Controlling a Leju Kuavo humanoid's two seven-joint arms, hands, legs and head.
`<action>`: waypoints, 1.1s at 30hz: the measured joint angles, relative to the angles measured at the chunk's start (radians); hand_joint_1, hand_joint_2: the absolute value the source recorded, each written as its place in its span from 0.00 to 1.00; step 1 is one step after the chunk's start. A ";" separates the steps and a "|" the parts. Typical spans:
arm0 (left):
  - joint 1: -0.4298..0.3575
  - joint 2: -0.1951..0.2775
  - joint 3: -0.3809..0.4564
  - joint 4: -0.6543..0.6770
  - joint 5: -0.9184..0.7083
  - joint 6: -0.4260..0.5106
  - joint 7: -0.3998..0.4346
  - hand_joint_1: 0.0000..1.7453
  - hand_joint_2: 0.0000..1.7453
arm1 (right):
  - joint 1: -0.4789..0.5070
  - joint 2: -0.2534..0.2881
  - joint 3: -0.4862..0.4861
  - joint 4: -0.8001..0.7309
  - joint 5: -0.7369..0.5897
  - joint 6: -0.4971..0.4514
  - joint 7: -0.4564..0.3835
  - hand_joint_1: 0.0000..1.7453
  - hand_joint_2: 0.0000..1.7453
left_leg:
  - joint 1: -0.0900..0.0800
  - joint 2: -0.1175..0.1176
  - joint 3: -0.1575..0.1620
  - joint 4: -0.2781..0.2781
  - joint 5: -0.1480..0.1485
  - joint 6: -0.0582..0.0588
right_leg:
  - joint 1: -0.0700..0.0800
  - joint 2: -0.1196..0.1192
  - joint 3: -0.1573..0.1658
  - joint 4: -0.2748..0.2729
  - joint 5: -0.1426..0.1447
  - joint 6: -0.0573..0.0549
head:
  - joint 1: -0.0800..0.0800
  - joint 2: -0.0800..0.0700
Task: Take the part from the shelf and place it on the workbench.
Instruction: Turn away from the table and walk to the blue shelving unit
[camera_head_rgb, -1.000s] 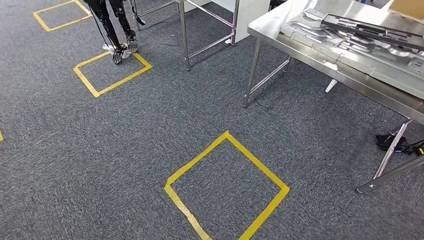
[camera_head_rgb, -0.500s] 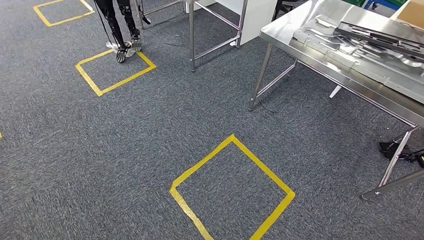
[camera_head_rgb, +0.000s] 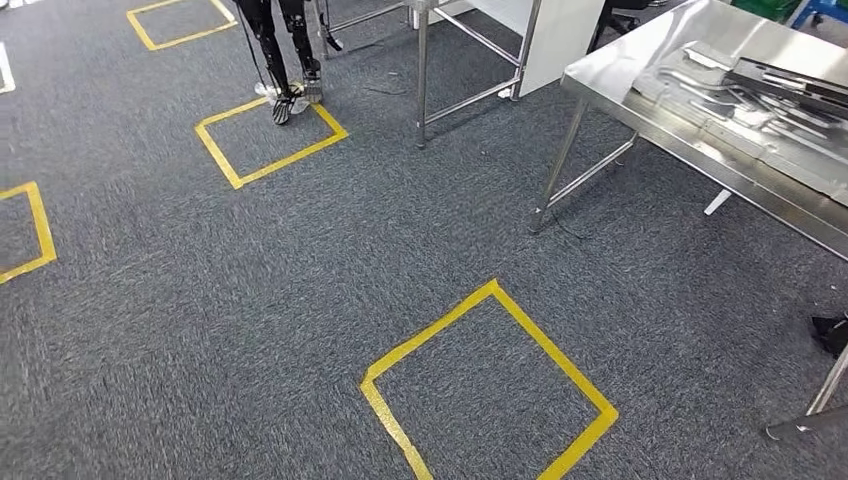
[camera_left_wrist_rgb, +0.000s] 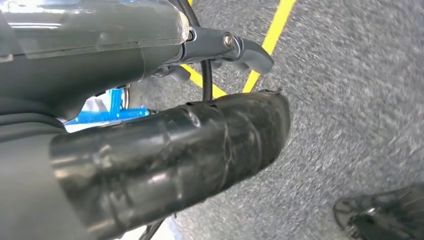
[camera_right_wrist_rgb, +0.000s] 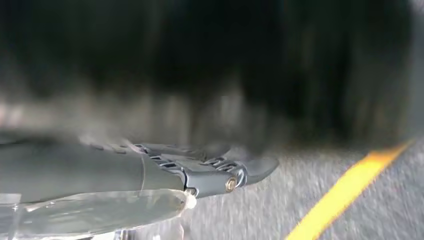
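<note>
Left hand (camera_left_wrist_rgb: 150, 150) and right hand (camera_right_wrist_rgb: 200, 172) hang by the carpet, grip state I cannot tell; metal parts (camera_head_rgb: 745, 100) lie on the steel surface (camera_head_rgb: 640, 85), so I'd judge: square up to it before reaching.

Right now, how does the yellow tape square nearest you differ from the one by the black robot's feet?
The nearest square looks larger and holds nothing inside; the far square looks smaller, and a black robot's feet stand at its far edge. The nearest square lies beside the steel workbench. Both are yellow outlines on grey carpet.
</note>
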 joint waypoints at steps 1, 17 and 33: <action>0.001 0.001 0.001 0.000 0.001 0.001 0.000 0.00 0.00 | -0.001 0.000 0.003 0.000 0.006 -0.001 0.001 0.00 0.75 | 0.006 0.007 -0.039 0.065 -0.023 -0.008 | 0.000 -0.012 0.004 0.000 -0.003 0.001 | 0.000 0.000; -0.013 0.014 0.004 0.005 -0.010 -0.039 0.027 0.00 0.00 | -0.023 0.009 0.055 0.002 0.030 0.041 -0.026 0.00 0.00 | 0.013 0.000 0.010 -0.128 0.119 0.032 | -0.013 -0.010 -0.101 0.300 -0.191 0.060 | 0.001 0.000; 0.006 0.038 -0.029 0.018 -0.049 -0.076 0.020 0.00 0.00 | -0.002 0.029 -0.007 0.004 -0.061 0.032 0.068 0.00 0.00 | 0.022 0.009 -0.120 0.124 0.006 -0.024 | -0.005 -0.030 0.002 0.032 -0.035 0.008 | 0.000 0.000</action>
